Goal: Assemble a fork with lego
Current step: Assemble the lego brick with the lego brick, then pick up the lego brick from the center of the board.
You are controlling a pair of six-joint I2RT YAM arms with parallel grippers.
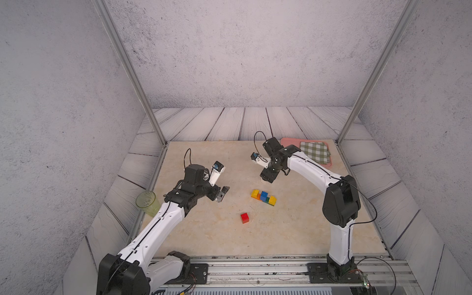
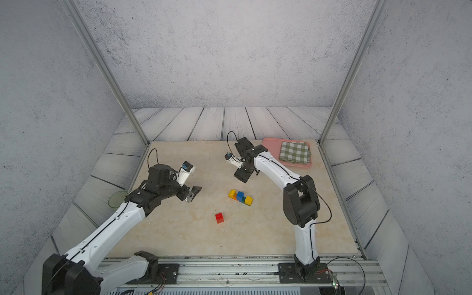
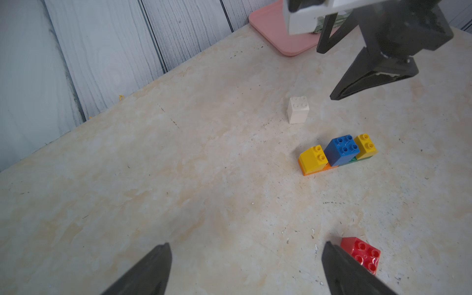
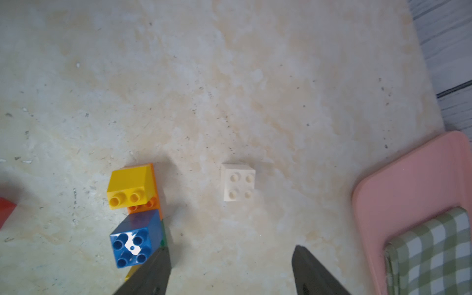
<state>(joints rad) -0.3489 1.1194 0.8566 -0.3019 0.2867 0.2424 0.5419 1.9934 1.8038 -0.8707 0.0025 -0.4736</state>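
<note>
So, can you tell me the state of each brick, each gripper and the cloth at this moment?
Fork head: three prongs joined on crossbar, no handle yet.
White brick: loose, studs up.
Red brick: loose, studs up.
Left gripper: open, empty.
Right gripper: open, empty.
Cloth: folded, on tray.

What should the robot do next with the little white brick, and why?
Probably lower the right gripper so its open fingers straddle the white brick. That brick stands alone just ahead of them, and the prong row has no handle yet.
</note>
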